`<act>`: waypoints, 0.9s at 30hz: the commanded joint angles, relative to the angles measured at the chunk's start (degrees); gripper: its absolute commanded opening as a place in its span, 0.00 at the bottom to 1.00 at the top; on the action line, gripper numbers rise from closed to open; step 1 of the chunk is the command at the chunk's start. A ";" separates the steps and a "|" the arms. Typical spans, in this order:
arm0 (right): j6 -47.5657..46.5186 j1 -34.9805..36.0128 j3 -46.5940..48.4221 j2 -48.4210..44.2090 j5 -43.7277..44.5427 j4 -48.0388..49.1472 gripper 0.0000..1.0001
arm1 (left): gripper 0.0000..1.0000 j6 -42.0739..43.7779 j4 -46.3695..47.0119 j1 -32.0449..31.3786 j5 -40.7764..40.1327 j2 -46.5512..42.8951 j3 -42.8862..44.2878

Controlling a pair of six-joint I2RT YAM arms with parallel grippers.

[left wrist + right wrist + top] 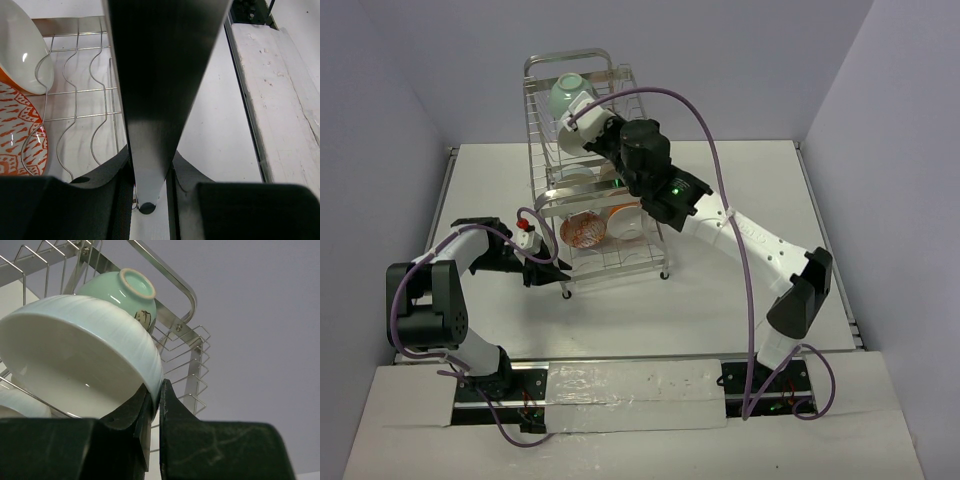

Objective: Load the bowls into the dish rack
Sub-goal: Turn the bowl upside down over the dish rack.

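The dish rack (570,57) stands at the middle back of the table. At its near left corner, my left gripper (558,272) is shut on the rack's upright leg (160,100), one finger on each side. My right gripper (588,128) reaches into the top tier and is shut on the rim of a white bowl (75,355), which leans on the wires. A mint green bowl (120,295) rests upside down just behind it. On the lower tier sit an orange patterned bowl (585,230) and white bowls (625,222).
The lower tier's wavy wires (75,120) hold the orange bowl (15,135) and a white bowl (20,50) at the left of the left wrist view. The rack's loop handle (185,290) arches over the top tier. Walls close in the table on three sides.
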 commanded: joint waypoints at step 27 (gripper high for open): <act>12.03 3.27 0.54 -9.99 -11.52 -26.69 0.18 | 0.00 -8.49 -2.28 2.24 -7.39 1.06 -1.34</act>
